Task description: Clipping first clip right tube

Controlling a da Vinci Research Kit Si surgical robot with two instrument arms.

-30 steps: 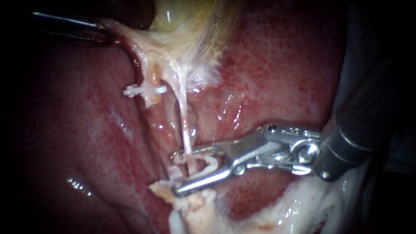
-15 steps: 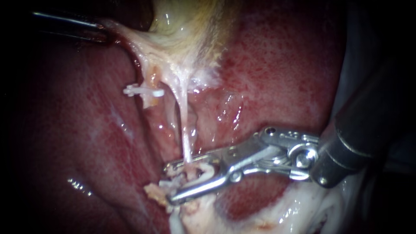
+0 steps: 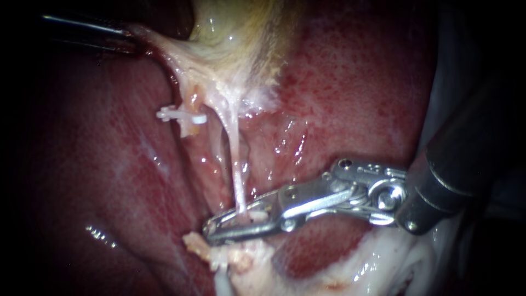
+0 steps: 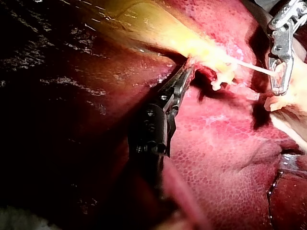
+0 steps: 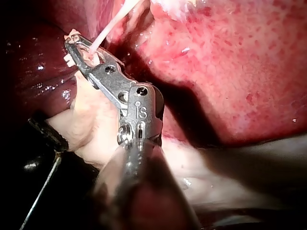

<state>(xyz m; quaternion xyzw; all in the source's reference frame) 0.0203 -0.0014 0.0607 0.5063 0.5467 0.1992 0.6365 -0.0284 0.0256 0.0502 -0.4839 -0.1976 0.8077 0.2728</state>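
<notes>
The right tube point(image 3: 236, 170) is a thin pale strand running down from the gallbladder point(image 3: 241, 27). My right instrument point(image 3: 211, 231) comes in from the right, and its long metal jaws lie nearly together across the tube's lower end, shut on it, with a white clip point(image 3: 256, 216) showing between them. The right wrist view shows the same hold on the tube point(image 5: 108, 26) by the right instrument point(image 5: 72, 43). The left tube carries a white clip point(image 3: 181, 115). My left instrument point(image 3: 129, 39) is shut on tissue at the gallbladder's edge and holds it taut, as the left wrist view also shows of the left instrument point(image 4: 184, 76).
Red liver point(image 3: 356, 93) surrounds the tubes on both sides. Pale ragged fatty tissue point(image 3: 235, 260) lies just under the right jaws, and white glistening tissue point(image 3: 383, 263) lies below the right shaft. Past the tissue's edge, beside the right shaft, is a thin dark rod point(image 5: 43, 191).
The right instrument's jaws have closed from wide open to nearly together on the right tube, and their tips have moved slightly left. The left instrument has stayed in place.
</notes>
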